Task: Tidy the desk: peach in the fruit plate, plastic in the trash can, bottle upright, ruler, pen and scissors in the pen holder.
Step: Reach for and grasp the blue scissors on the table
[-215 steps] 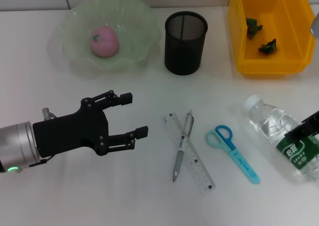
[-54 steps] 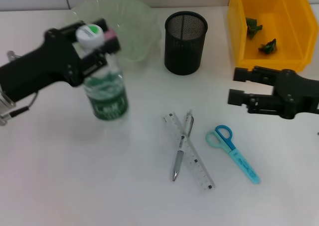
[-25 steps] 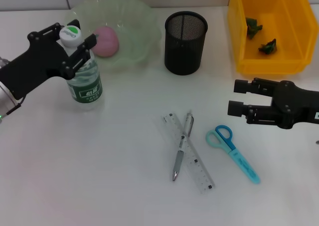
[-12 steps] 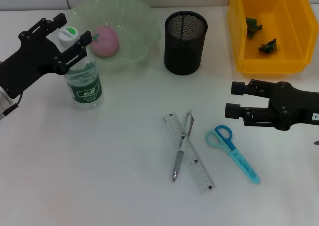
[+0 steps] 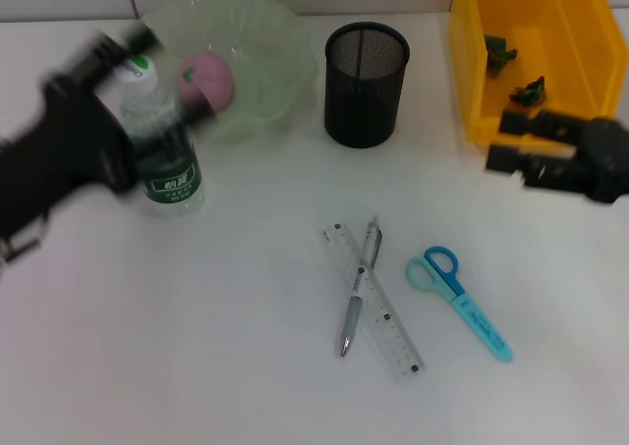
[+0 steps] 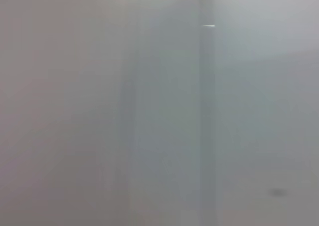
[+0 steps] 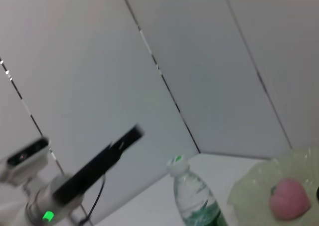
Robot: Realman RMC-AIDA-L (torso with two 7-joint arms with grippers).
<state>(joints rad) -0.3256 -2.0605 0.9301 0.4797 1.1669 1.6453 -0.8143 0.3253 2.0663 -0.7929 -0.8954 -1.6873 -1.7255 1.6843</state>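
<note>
Desk [image 5: 197, 347]: one flat, smooth white surface carrying everything.
Trash can [image 5: 472, 82]: one yellow plastic bin, rectangular with sloped walls, at the far right; two crumpled green plastic scraps [image 5: 499, 52] lie inside.
Fruit plate [image 5: 285, 42]: one translucent pale-green dish with a wavy rim, far left; one round pink peach [image 5: 208, 80] rests in it.
Left gripper [image 5: 147, 91]: black, blurred, raised clear of the bottle; whether its fingers are parted or closed cannot be told.
Right gripper [image 5: 503, 140]: black, hanging in front of the trash can, its two fingers spread apart and holding nothing.
Bottle [image 5: 162, 150]: one clear ribbed plastic bottle, green label, white cap, standing upright just in front of the fruit plate.
Pen holder [image 5: 366, 84]: one black wire-mesh cylinder between plate and bin.
Ruler [image 5: 388, 332]: one clear flat strip, lying crossed under the pen.
Scissors [image 5: 458, 302]: one pair, light-blue handles and sheath, right of the ruler.
Pen [image 5: 356, 293]: one slim silver barrel.
</note>
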